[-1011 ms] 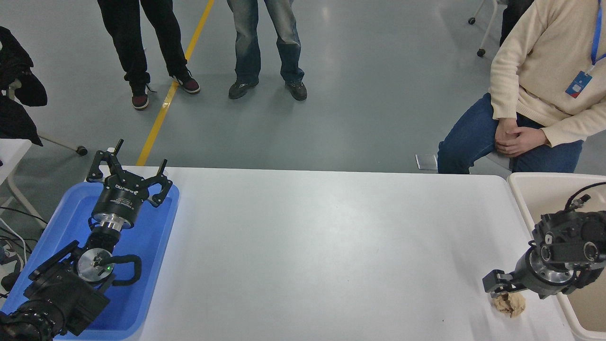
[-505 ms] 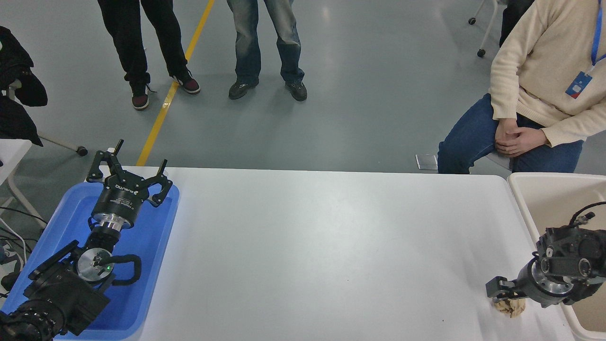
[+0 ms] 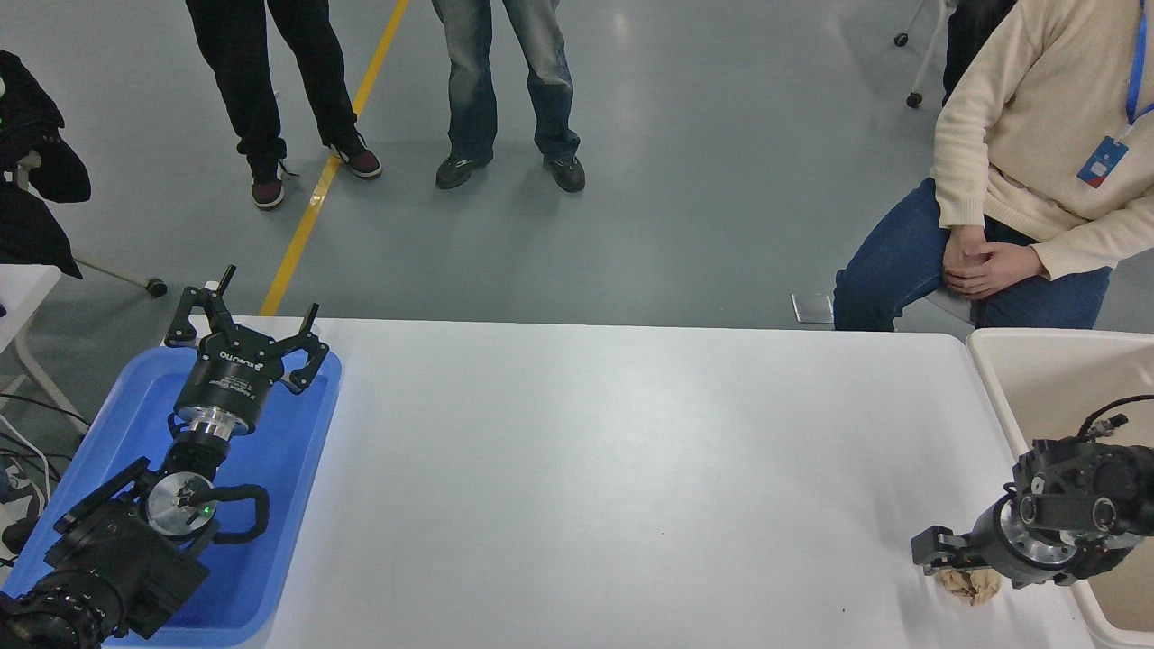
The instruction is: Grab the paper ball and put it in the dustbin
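Observation:
The paper ball (image 3: 972,586), a crumpled tan wad, lies on the white table (image 3: 631,469) near its front right corner. My right gripper (image 3: 966,570) points down right over it and hides its top. One black finger (image 3: 933,546) sticks out to the left of the ball, and the jaws look open around it. The ball rests on the table. The beige dustbin (image 3: 1001,397) stands just beyond the table's right edge, its rim beside the right wrist. My left gripper (image 3: 252,311) is parked open above the blue tray.
A shallow blue tray (image 3: 297,469) lies at the table's left end under the left arm. A seated person in a cream sweater is at the far right, beside the bin. Two people stand on the floor beyond the table.
My right gripper has sunk onto the paper ball and now covers its top, and its fingers have begun to close slightly. The left arm has not moved.

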{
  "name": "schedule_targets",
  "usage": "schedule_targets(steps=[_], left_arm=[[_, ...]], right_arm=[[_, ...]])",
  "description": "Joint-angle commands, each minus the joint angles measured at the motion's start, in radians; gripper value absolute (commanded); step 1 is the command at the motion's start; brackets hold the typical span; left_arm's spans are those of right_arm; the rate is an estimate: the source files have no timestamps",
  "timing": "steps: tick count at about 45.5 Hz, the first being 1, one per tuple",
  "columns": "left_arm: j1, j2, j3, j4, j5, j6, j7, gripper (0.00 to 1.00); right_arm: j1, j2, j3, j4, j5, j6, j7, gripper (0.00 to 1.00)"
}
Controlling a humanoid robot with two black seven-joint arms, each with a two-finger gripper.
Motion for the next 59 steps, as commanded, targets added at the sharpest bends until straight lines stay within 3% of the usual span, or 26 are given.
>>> schedule_targets(steps=[1, 4, 5, 7, 12, 13, 30, 42, 59], left_arm=[[0.000, -0.001, 0.000, 0.001, 0.000, 0.000, 0.000, 1.00], [0.000, -0.001, 0.000, 0.000, 0.000, 0.000, 0.000, 1.00], [0.000, -0.001, 0.000, 0.000, 0.000, 0.000, 0.000, 1.00], [0.000, -0.001, 0.000, 0.000, 0.000, 0.000, 0.000, 1.00], [0.000, -0.001, 0.000, 0.000, 0.000, 0.000, 0.000, 1.00], [0.000, 0.001, 0.000, 0.000, 0.000, 0.000, 0.000, 1.00], [0.000, -0.001, 0.000, 0.000, 0.000, 0.000, 0.000, 1.00], [0.000, -0.001, 0.000, 0.000, 0.000, 0.000, 0.002, 1.00], [-0.002, -0.001, 0.000, 0.000, 0.000, 0.000, 0.002, 1.00]], right_arm=[[-0.014, 0.000, 0.013, -0.002, 0.007, -0.010, 0.000, 0.80], [-0.017, -0.002, 0.015, -0.004, 0.007, -0.015, 0.000, 0.61], [-0.022, -0.002, 0.015, -0.002, 0.007, -0.015, -0.002, 0.48], [-0.022, -0.003, 0.014, -0.002, 0.007, -0.015, -0.002, 0.30], [-0.025, -0.006, 0.012, -0.002, 0.008, -0.010, -0.005, 0.02], [-0.025, -0.009, 0.012, -0.001, 0.008, -0.009, -0.005, 0.00], [0.023, -0.090, 0.007, 0.037, 0.071, 0.006, -0.003, 0.00], [0.203, -0.212, -0.029, 0.249, 0.054, 0.042, 0.003, 0.00], [0.703, -0.218, -0.160, 0.553, 0.068, 0.361, 0.004, 0.00]])
